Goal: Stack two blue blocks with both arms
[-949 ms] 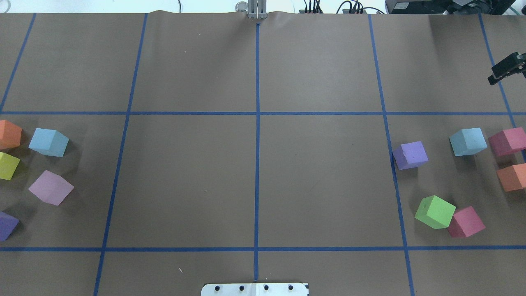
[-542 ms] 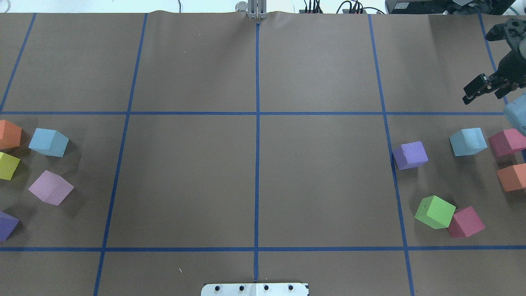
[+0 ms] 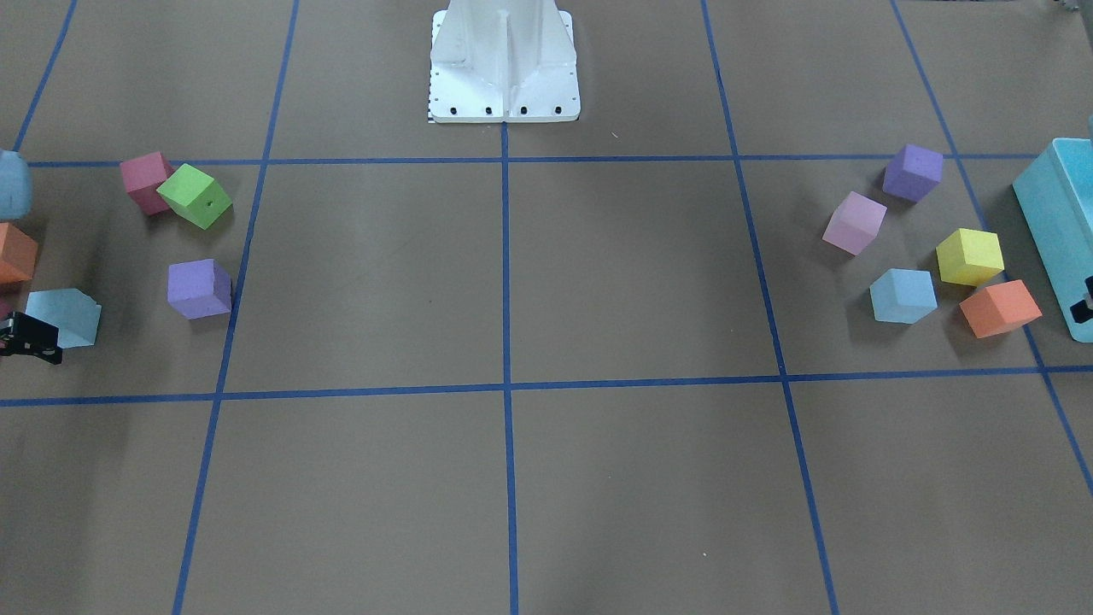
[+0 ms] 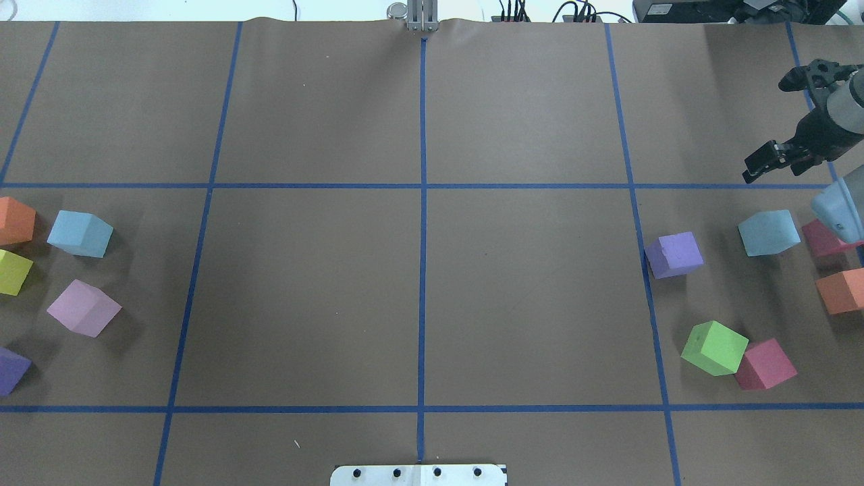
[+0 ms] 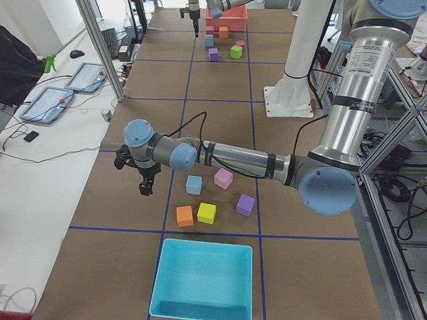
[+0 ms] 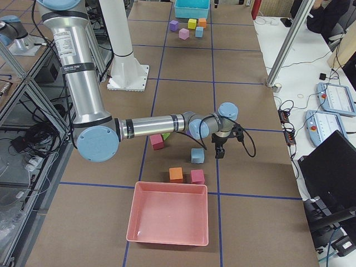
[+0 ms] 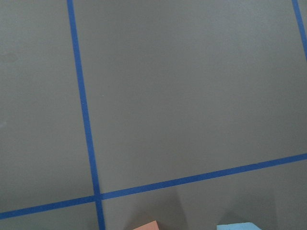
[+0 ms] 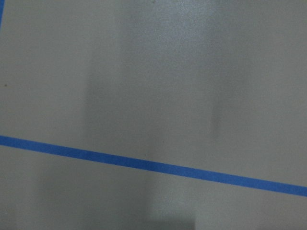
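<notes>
One pale blue block (image 4: 768, 233) lies on the right side of the table, also in the front view (image 3: 64, 316) and the right side view (image 6: 197, 155). The other blue block (image 4: 79, 233) lies on the left, also in the front view (image 3: 903, 295) and the left side view (image 5: 194, 185). My right gripper (image 4: 749, 174) hangs above the paper just beyond the right block; its fingers are wide open and hold nothing. My left gripper (image 5: 144, 190) hovers beyond the left block, apart from it. I cannot tell whether it is open or shut.
Purple (image 4: 673, 255), green (image 4: 714, 347), red (image 4: 765, 364) and orange (image 4: 840, 290) cubes surround the right block. Orange (image 4: 15, 221), yellow (image 4: 13, 272) and pink (image 4: 84, 308) cubes surround the left one. A turquoise box (image 5: 200, 280) and a pink tray (image 6: 167, 219) stand at the table ends.
My right arm has come further in from the right edge. Its gripper has moved left and nearer to the right blue block. A joint cap now covers part of the dark red cube.
</notes>
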You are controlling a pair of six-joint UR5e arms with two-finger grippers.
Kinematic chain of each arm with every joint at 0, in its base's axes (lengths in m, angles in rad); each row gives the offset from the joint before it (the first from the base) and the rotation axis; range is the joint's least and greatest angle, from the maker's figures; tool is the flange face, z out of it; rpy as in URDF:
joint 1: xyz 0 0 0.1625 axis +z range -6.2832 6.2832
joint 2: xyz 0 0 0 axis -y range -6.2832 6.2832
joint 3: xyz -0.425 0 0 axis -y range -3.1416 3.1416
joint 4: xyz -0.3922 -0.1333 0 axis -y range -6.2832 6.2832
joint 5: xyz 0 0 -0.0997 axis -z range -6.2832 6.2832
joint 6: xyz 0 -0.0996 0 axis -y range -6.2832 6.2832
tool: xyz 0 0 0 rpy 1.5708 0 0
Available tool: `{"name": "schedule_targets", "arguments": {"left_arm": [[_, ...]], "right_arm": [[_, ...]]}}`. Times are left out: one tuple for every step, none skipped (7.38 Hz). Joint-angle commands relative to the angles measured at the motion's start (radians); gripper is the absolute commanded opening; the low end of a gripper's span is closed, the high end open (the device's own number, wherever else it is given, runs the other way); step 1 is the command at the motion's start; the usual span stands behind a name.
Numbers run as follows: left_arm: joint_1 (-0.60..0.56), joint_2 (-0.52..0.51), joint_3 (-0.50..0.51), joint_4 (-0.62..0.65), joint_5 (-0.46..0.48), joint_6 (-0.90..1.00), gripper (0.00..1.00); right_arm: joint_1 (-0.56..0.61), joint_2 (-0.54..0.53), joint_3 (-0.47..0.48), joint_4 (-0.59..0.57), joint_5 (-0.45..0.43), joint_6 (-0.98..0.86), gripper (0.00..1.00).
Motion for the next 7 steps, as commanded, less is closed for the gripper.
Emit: {"name": "schedule_targets", "arguments": {"left_arm": [[0.053, 0.019, 0.0, -0.125, 0.005, -0.138, 0.98], [0.059, 0.035, 0.0, -0.154, 0.004, -0.147, 0.98], [0.066, 0.049, -0.005, -0.178, 0.004, -0.163, 0.98], [0.092, 0.08, -0.008, -0.252, 0.007, -0.237, 0.98], [0.135, 0.107, -0.006, -0.361, 0.01, -0.346, 0.98], [0.158, 0.127, -0.006, -0.429, 0.025, -0.403, 0.98], [0.178, 0.137, -0.006, -0.463, 0.04, -0.426, 0.98]], "right_arm": [[-0.001, -0.009, 0.062, -0.002, 0.02, 0.067, 1.0], [-0.006, -0.052, 0.111, -0.002, 0.023, 0.086, 1.0], [-0.007, -0.087, 0.146, -0.001, 0.022, 0.089, 1.0], [-0.007, -0.129, 0.172, 0.005, 0.017, 0.089, 1.0], [-0.007, -0.143, 0.179, 0.009, 0.016, 0.088, 1.0], [-0.009, -0.151, 0.183, 0.009, 0.011, 0.088, 1.0], [-0.015, -0.152, 0.182, 0.009, 0.009, 0.089, 1.0]]}}
